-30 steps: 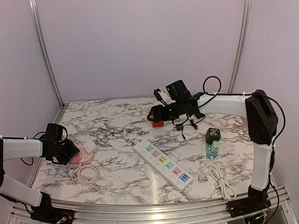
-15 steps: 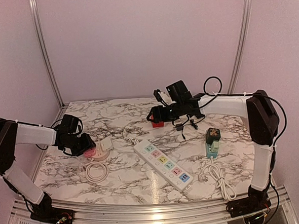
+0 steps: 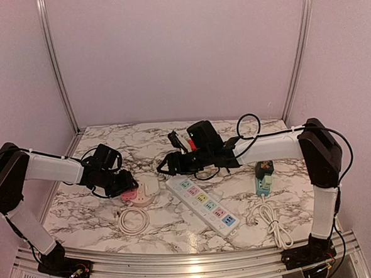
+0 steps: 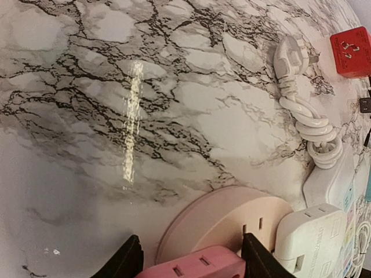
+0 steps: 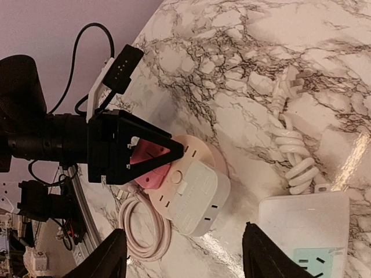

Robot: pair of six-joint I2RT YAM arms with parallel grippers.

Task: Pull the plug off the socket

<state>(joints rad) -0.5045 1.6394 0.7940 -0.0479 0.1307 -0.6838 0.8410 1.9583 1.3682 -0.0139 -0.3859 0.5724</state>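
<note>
A round pale pink socket (image 3: 142, 193) lies on the marble table with a pink plug (image 3: 129, 194) and a white block plug (image 3: 150, 184) in it. My left gripper (image 3: 125, 182) is shut on the pink plug (image 4: 197, 263), a finger (image 4: 130, 259) on each side; the socket (image 4: 226, 217) and white plug (image 4: 307, 237) lie just ahead of it. My right gripper (image 3: 164, 166) is open and empty, hovering just right of the socket. In the right wrist view, its spread jaws (image 5: 185, 255) frame the white plug (image 5: 197, 197), the socket (image 5: 194, 152) and the pink plug (image 5: 148, 165).
The socket's pink coiled cable (image 3: 132, 219) lies in front of it. A long white power strip (image 3: 205, 204) lies at centre, its coiled white cable (image 4: 304, 113) behind it. A red cube adapter (image 4: 351, 51), a teal socket (image 3: 262, 175) and a white cable coil (image 3: 272, 225) are at the right.
My left gripper has dragged the round socket and its plugs rightwards towards the table's middle. My right arm has swung left, away from the red cube, to just beside the socket.
</note>
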